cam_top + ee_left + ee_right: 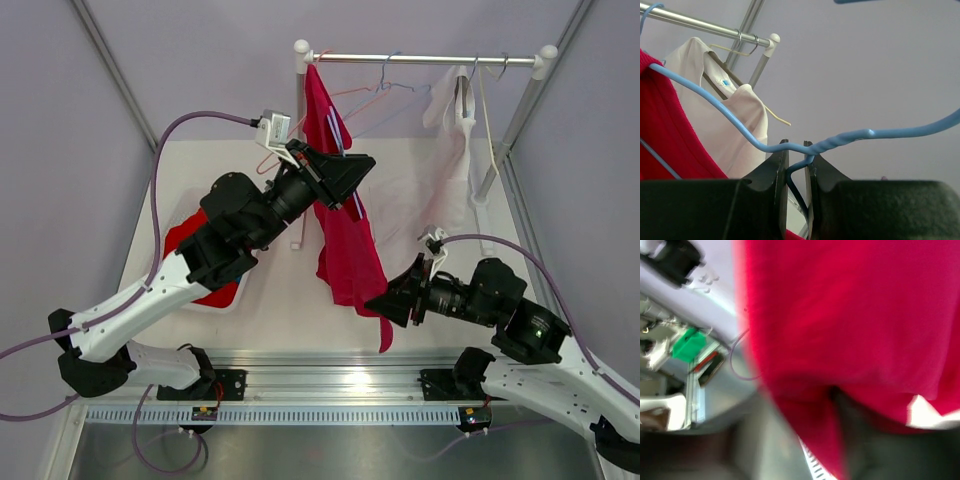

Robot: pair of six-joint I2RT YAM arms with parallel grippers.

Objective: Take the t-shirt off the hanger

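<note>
Biggest thing first: a white worktop [420, 170] boxed in by pale lilac walls, with a metal track along its near edge where both arms are bolted. Across the back stands a silver metal clothes rail with white end caps [420, 58] [700, 24].

The red knit t-shirt [345, 240] [665, 135] [850, 315] hangs from up by the rail's left end. It's bunched into a narrow drape, long axis running top to bottom, and a thin tail of the hem trails toward the near edge. It's still on its hanger.

Further right on the rail there's a white sleeveless top on its own hanger [450, 150] [735, 120], well apart from the red one. A couple of bare wire hangers [385, 85] sit between them. Over on the left of the worktop lies a crumpled red cloth [185, 235].

The thin light-blue wire hanger [840, 139] carries the shirt, one shoulder wire slanting up into the red fabric.

The left hand [365, 165] [796, 150] is pinched tight on that hanger's wire, right under the twisted neck. The right hand [372, 300] sits low at the shirt's bottom edge. Its wrist view is just blurry red, so I can't tell if it's gripping anything.
</note>
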